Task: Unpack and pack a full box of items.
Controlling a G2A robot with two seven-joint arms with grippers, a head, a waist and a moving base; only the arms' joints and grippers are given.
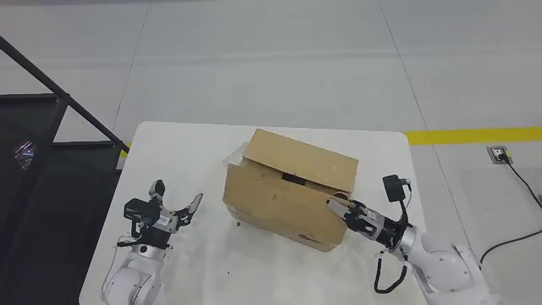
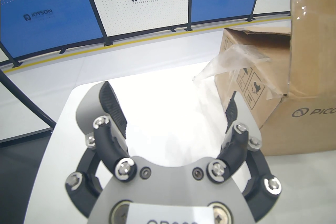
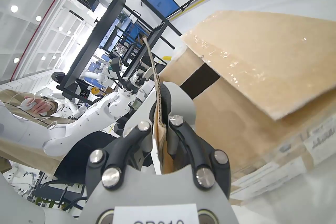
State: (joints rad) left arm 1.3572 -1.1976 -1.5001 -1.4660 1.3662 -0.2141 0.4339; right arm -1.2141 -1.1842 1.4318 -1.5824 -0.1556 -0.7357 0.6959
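A brown cardboard box (image 1: 284, 202) stands in the middle of the white table (image 1: 195, 148), its top flaps partly lifted and a dark gap showing under the long flap. My right gripper (image 1: 339, 207) is at the box's right end, shut on the edge of a side flap (image 3: 155, 72) that stands upright between its fingers. The long top flap (image 3: 262, 51) carries shiny tape. My left gripper (image 1: 176, 207) hovers open over the table left of the box, nothing between its pads. Loose clear tape (image 2: 231, 59) hangs off the box corner (image 2: 288, 88) nearest it.
The table's left edge lies close to my left arm, with a black frame (image 1: 51, 93) and dark floor beyond it. A cable and wall socket (image 1: 500, 154) sit on the floor at the right. Bare table surface lies between the left gripper and the box.
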